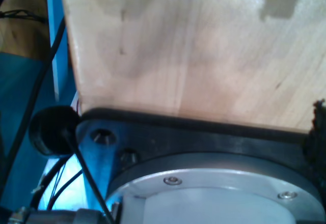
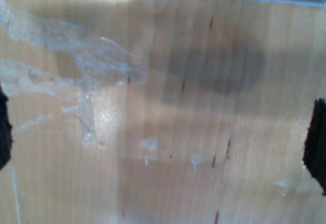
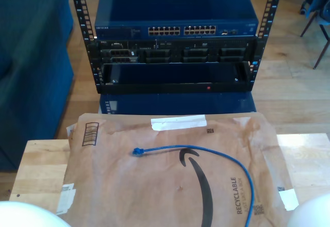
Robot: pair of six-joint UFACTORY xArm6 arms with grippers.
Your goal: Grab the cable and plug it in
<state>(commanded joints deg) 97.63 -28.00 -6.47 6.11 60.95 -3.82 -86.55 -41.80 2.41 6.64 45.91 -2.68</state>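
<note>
Item: brown mailer [image 3: 170, 185] on wooden counter [image 3: 41, 170], bearing the cable [image 3: 227, 160], its plug [image 3: 137, 151] pointing left, the rack switch [image 3: 175, 28] beyond, long axis curving back; tool state probably open, cannot tell.

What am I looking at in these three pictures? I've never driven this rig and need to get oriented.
The exterior view looks from off the arms across a wooden table toward a rack holding a blue network switch with rows of ports. On the table lies a brown paper mailer, and on it the blue cable, one plug lying free, nothing holding it. The other two pictures come from cameras on my grippers. The first wrist view looks at the table's wood and an arm's black and silver base; the second wrist view looks at bare wood with tape residue. Neither wrist view lets me tell how the fingers stand.
</note>
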